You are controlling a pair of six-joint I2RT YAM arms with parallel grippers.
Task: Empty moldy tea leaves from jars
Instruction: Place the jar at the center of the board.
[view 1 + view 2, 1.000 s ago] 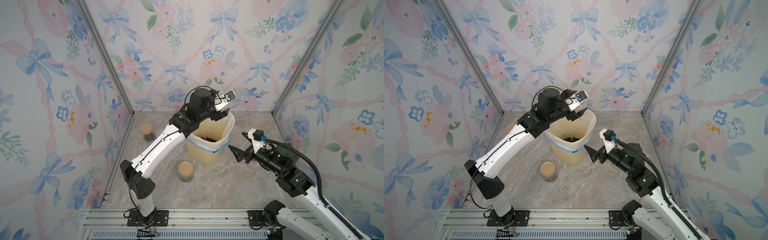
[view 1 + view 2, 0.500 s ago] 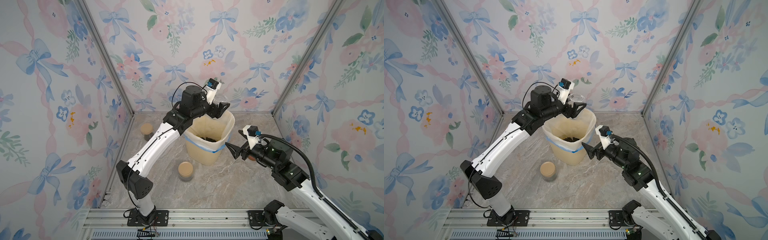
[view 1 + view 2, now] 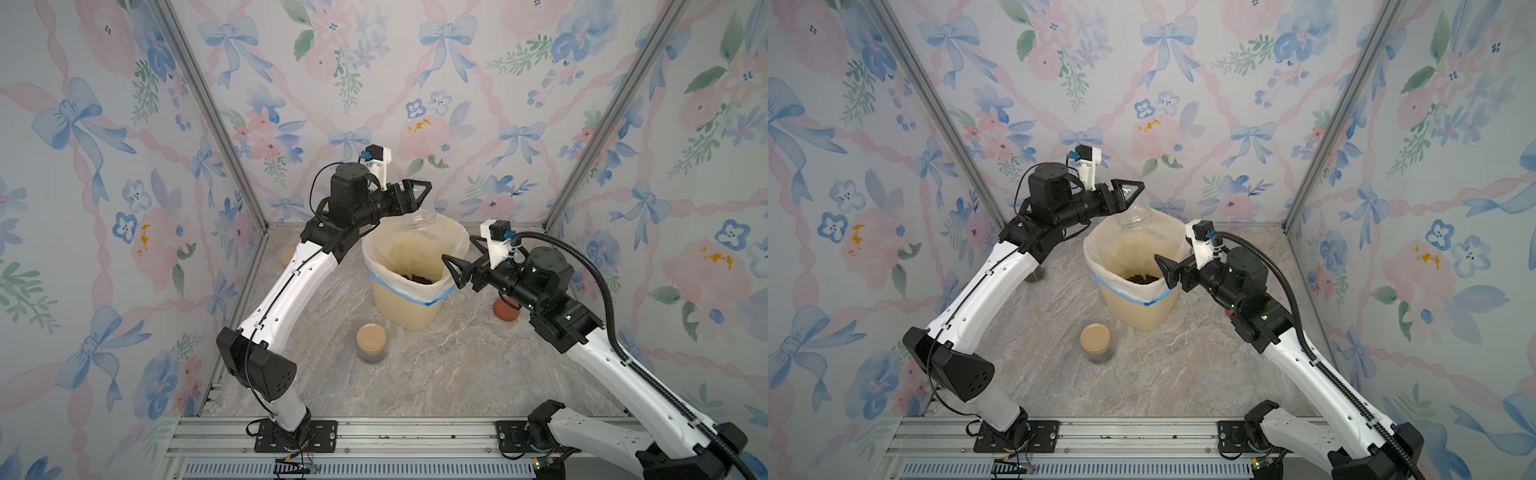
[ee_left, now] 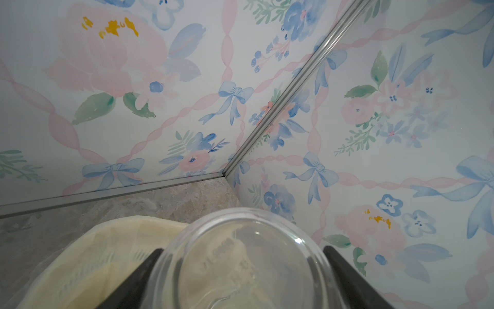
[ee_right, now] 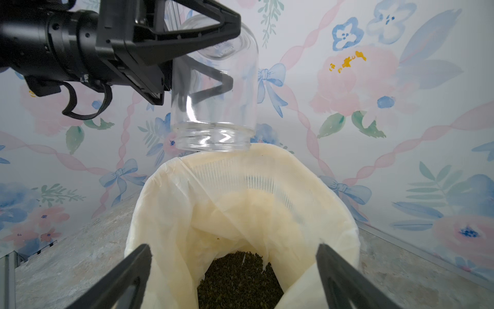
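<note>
Top views: right claw (image 3: 457,261) now nearer bin (image 3: 403,309)

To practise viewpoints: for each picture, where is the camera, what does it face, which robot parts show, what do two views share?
Top views: high in front, looking down at bin; both arms, left claw, right claw.
Left wrist: on left arm, faces back corner past held jar; own fingers.
Right wrist: on right arm, faces bin and tea leaves; own fingers, left claw.
Shared: both wrist views show jar and bin.

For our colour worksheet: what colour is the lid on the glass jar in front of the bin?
Tan; the round lid shows best in a top view.
</note>
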